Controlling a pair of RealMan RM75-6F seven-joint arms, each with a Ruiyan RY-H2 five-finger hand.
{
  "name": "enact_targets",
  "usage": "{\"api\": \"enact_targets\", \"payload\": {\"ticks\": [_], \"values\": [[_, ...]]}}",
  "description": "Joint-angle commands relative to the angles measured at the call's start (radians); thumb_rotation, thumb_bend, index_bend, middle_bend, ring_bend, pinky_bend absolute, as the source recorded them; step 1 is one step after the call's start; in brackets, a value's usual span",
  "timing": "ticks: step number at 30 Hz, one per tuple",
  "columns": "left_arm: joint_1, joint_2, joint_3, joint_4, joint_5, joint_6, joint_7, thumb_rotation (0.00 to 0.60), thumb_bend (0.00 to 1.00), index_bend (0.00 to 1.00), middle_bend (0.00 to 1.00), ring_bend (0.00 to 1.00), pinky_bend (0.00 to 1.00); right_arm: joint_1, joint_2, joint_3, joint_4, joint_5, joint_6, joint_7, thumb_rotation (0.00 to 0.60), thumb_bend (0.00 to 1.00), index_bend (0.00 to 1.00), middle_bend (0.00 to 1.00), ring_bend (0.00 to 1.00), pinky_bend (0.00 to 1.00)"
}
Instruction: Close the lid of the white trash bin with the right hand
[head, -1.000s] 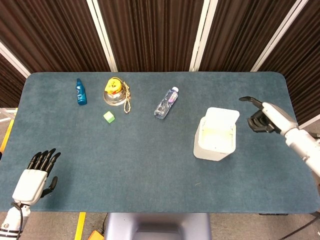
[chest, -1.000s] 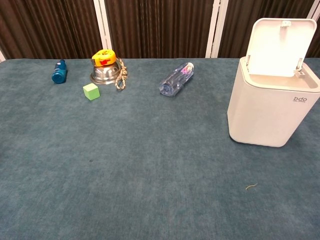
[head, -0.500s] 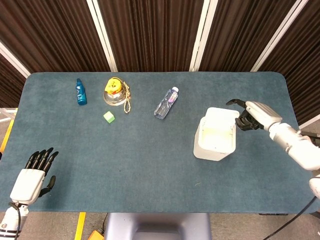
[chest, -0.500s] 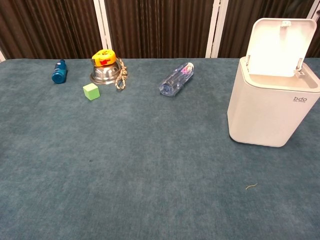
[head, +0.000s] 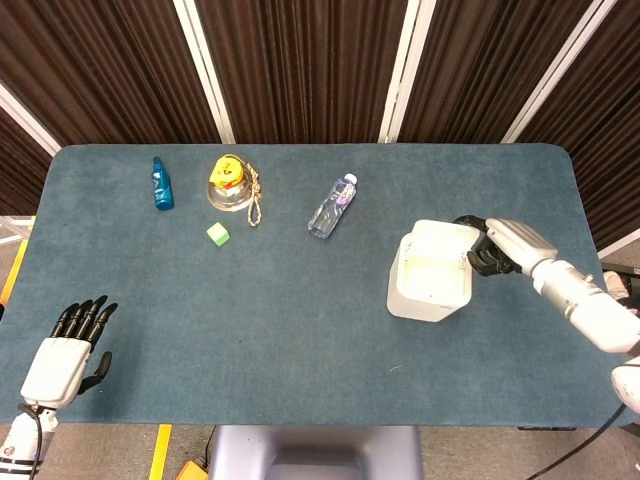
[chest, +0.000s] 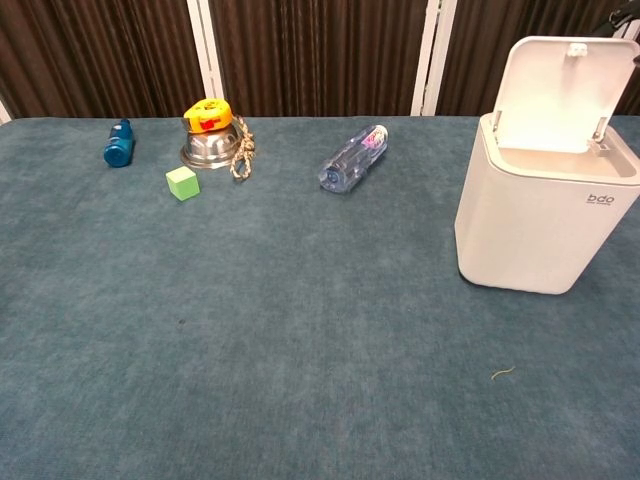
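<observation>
White trash bin (head: 430, 285) stands right of table centre, lid (chest: 555, 95) upright; right hand (head: 497, 247), fingers curled and empty behind the lid, should press its top edge forward and down steadily.

Right hand (head: 497, 247) far right in head view, forearm running down-right out of the picture; dark fingers (head: 474, 256) curled in toward the palm, pale back of hand facing up; whether they bear on anything can't be told from here; barely anything of it shows in chest view. Left hand (head: 66, 355) low at the left corner in head view, palm down, fingers (head: 88, 313) straight and slightly spread, pointing away from the robot, holding nothing; wrist runs off the bottom edge.
</observation>
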Motion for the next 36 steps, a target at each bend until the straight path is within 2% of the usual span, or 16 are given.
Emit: {"api": "enact_targets", "payload": {"ticks": [1, 8, 12, 21, 29, 32, 36], "values": [[0.0, -0.001, 0.001, -0.001, 0.003, 0.001, 0.001, 0.6, 0.49, 0.04, 0.0, 0.0, 0.1, -0.035, 0.015, -0.012, -0.029, -0.05, 0.045, -0.002, 0.6, 0.65, 0.34, 1.0, 1.0, 1.0], [-0.005, -0.005, 0.004, -0.002, 0.004, -0.01, 0.01, 0.6, 0.49, 0.04, 0.0, 0.0, 0.1, -0.093, 0.041, -0.06, -0.102, -0.182, 0.135, -0.038, 0.6, 0.65, 0.33, 1.0, 1.0, 1.0], [-0.006, -0.004, 0.005, -0.003, 0.006, -0.009, 0.008, 0.6, 0.49, 0.04, 0.0, 0.0, 0.1, -0.109, 0.035, -0.086, -0.122, -0.215, 0.152, -0.089, 0.6, 0.65, 0.32, 1.0, 1.0, 1.0], [-0.007, 0.006, 0.006, -0.011, -0.001, -0.017, 0.011, 0.6, 0.5, 0.03, 0.0, 0.0, 0.1, -0.113, -0.04, -0.11, -0.114, -0.142, 0.132, -0.249, 0.6, 0.65, 0.32, 1.0, 1.0, 1.0], [-0.007, 0.012, 0.004, -0.01, -0.005, -0.018, 0.0, 0.6, 0.52, 0.03, 0.0, 0.0, 0.1, -0.111, -0.072, -0.123, -0.103, -0.107, 0.116, -0.306, 0.6, 0.65, 0.3, 1.0, 1.0, 1.0], [-0.007, 0.012, 0.003, -0.011, -0.006, -0.015, -0.001, 0.6, 0.52, 0.03, 0.0, 0.0, 0.1, -0.148, -0.059, -0.105, -0.124, -0.114, 0.219, -0.299, 0.6, 0.65, 0.28, 1.0, 1.0, 1.0], [-0.005, 0.01, 0.002, -0.007, 0.0, -0.005, -0.005, 0.6, 0.52, 0.03, 0.0, 0.0, 0.1, -0.264, -0.052, -0.092, -0.133, -0.191, 0.496, -0.289, 0.6, 0.65, 0.21, 1.0, 1.0, 1.0]]}}
